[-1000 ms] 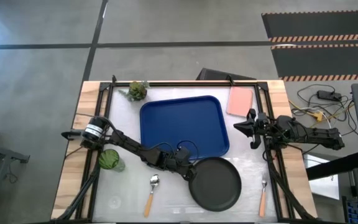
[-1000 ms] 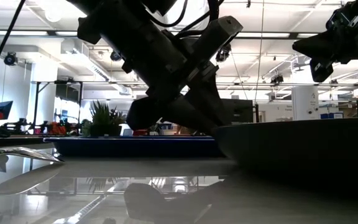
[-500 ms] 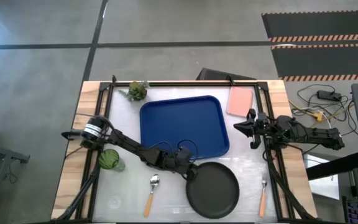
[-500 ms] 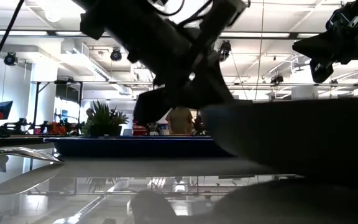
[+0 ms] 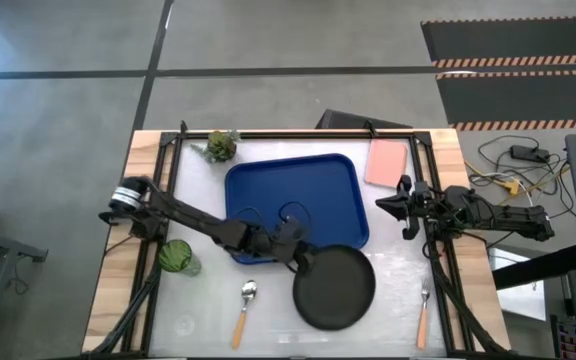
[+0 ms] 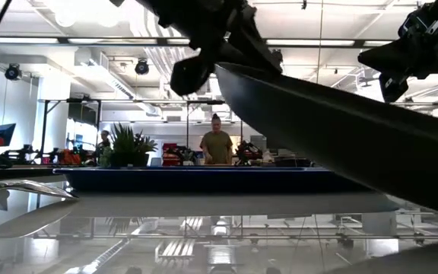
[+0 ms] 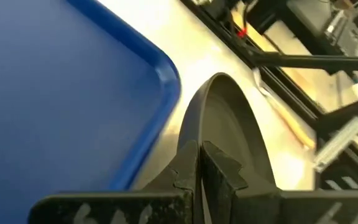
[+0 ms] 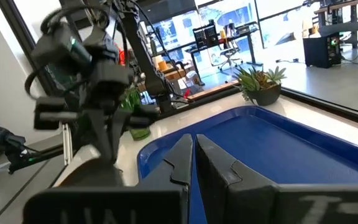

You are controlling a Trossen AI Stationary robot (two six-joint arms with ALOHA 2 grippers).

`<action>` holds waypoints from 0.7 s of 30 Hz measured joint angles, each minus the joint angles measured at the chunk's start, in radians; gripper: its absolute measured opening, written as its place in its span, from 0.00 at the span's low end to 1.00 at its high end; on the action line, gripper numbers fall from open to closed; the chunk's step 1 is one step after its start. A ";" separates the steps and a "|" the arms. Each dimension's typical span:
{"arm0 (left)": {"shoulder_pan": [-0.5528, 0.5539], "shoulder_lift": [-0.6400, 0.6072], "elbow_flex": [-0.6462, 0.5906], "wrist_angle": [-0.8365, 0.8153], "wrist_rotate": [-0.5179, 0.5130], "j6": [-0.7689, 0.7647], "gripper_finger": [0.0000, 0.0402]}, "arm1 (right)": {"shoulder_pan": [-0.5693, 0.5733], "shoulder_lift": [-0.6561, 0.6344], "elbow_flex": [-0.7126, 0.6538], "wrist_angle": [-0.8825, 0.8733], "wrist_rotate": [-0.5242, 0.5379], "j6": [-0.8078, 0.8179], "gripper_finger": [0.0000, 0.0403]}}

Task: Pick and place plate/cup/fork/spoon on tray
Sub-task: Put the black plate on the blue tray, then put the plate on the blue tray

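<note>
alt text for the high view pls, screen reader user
Overhead view: the left gripper holds the black plate by its rim beside the blue tray's near corner. The cup, spoon and fork lie on the table; the right gripper waits at the tray's right.

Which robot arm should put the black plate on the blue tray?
The left. Its left gripper is already shut on the plate, lifted and tilted right beside the tray. The right gripper waits by the tray's right side, shut on nothing.
</note>
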 joint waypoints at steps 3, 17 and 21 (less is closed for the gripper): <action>0.017 -0.066 -0.002 -0.046 -0.035 0.052 0.00 | 0.000 0.000 0.000 0.000 0.000 0.000 0.02; 0.063 -0.291 -0.061 -0.077 -0.073 0.235 0.00 | 0.000 0.000 0.000 0.001 0.001 0.000 0.02; 0.062 -0.269 -0.113 -0.083 -0.037 0.181 0.00 | 0.000 0.000 0.000 0.001 0.002 0.000 0.02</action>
